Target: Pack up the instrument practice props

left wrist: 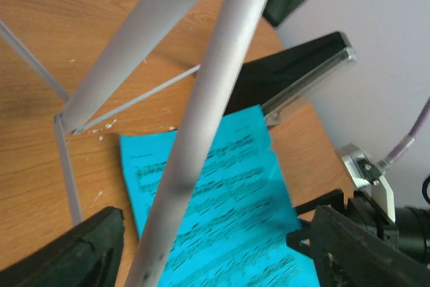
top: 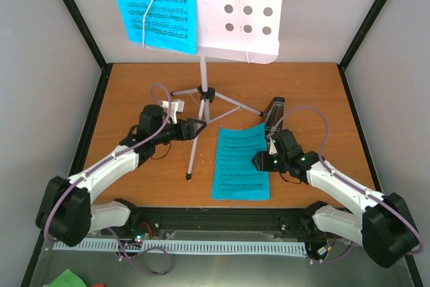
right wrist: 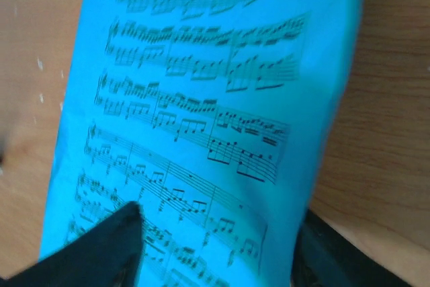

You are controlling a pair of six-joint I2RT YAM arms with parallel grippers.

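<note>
The white tripod music stand [top: 201, 92] stands mid-table, and its perforated desk [top: 238, 5] holds one cyan sheet-music page [top: 158, 5]. A second cyan page [top: 240, 162] lies on the table. The small black pyramid metronome [top: 274, 113] stands behind that page, also in the left wrist view [left wrist: 295, 75]. My left gripper [top: 197, 128] is open, its fingers [left wrist: 80, 250] wide either side of a white stand leg [left wrist: 201, 132]. My right gripper [top: 259, 161] is open at the lying page's right edge. One finger [right wrist: 101, 247] is over the page [right wrist: 201, 99], the other beside the raised edge.
The wooden table [top: 134, 92] is boxed in by grey walls with black frame posts [top: 77, 11] at left, right and back. The stand's tripod legs [top: 232, 102] spread over the middle of the table. A green scrap [top: 67, 279] lies below the front rail.
</note>
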